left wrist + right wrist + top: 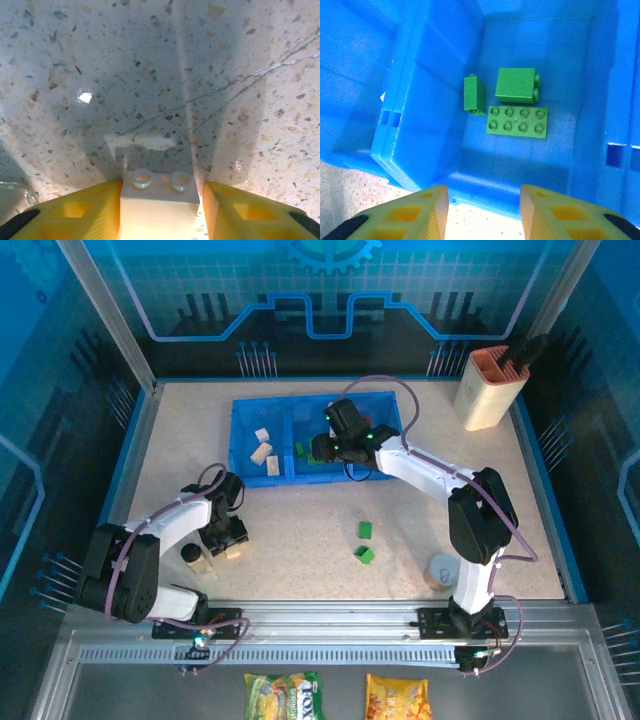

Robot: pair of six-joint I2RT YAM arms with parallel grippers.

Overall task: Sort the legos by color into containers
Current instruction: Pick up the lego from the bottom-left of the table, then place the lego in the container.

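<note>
A cream lego (159, 200) with two studs sits between the yellow fingers of my left gripper (161, 187), which is closing on it just above the speckled table. From above, the left gripper (228, 535) is at the near left. The blue tray (237, 440) of containers lies at the back. Its left compartment holds three cream legos (262, 452). My right gripper (325, 448) hovers open over the middle compartment. In the right wrist view, three green legos (516, 121) lie on that compartment's floor (520, 155), beyond the empty right gripper (482, 192).
Two green legos (366, 530) (365, 555) lie on the table's near middle. A black-capped bottle (190, 553) sits by the left gripper. A grey cup (442, 570) stands near the right arm's base, a beige holder (487, 388) at the back right.
</note>
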